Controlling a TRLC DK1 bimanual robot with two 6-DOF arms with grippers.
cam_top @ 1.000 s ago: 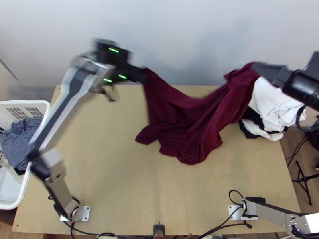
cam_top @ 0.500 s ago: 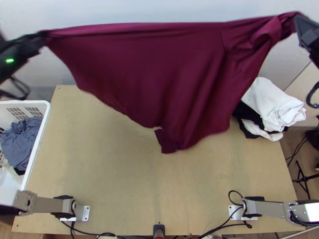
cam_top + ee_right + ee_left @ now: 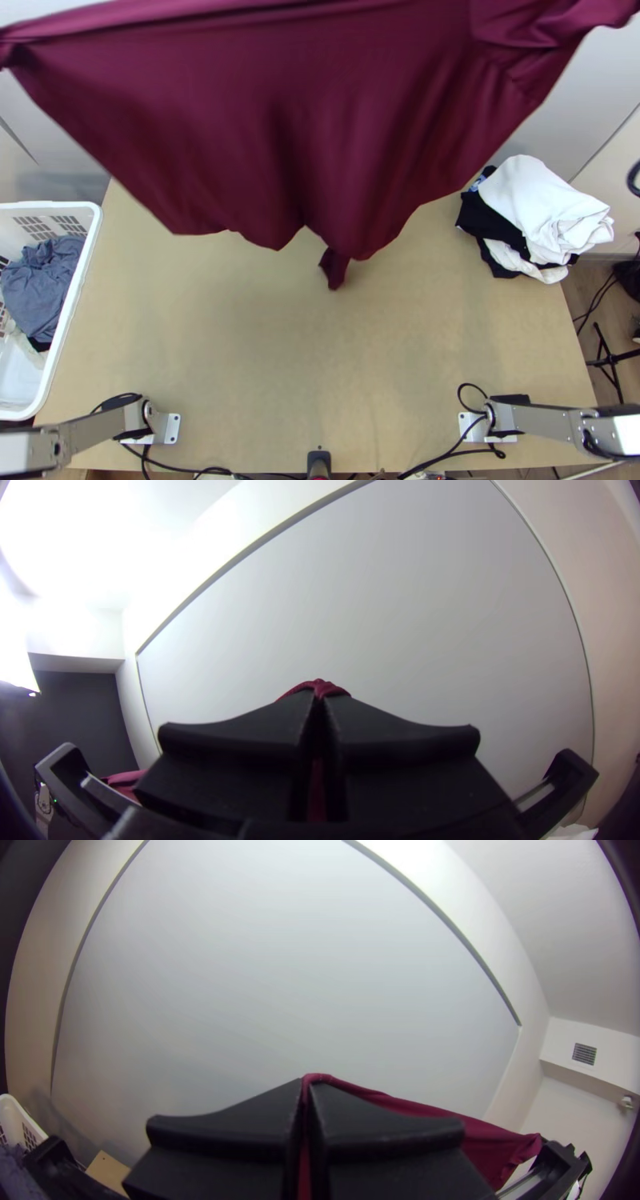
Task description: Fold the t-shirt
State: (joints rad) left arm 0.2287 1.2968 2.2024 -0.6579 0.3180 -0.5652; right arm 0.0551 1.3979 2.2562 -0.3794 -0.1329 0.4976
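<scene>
in the top view, the dark red cloth t-shirt (image 3: 288,104) is cut off by the upper edge and its hem is slightly blurred; it hides much of the far edge of the light wooden worktop (image 3: 240,344). the left edge crops the white plastic basket (image 3: 76,300), and the grey-blue cloth (image 3: 44,280) hides part of what lies inside. how many pieces make up the white and black clothes pile (image 3: 544,208) can't be told. in the wrist views, the left gripper (image 3: 308,1088) and right gripper (image 3: 320,703) each hide the cloth between their fingers.
</scene>
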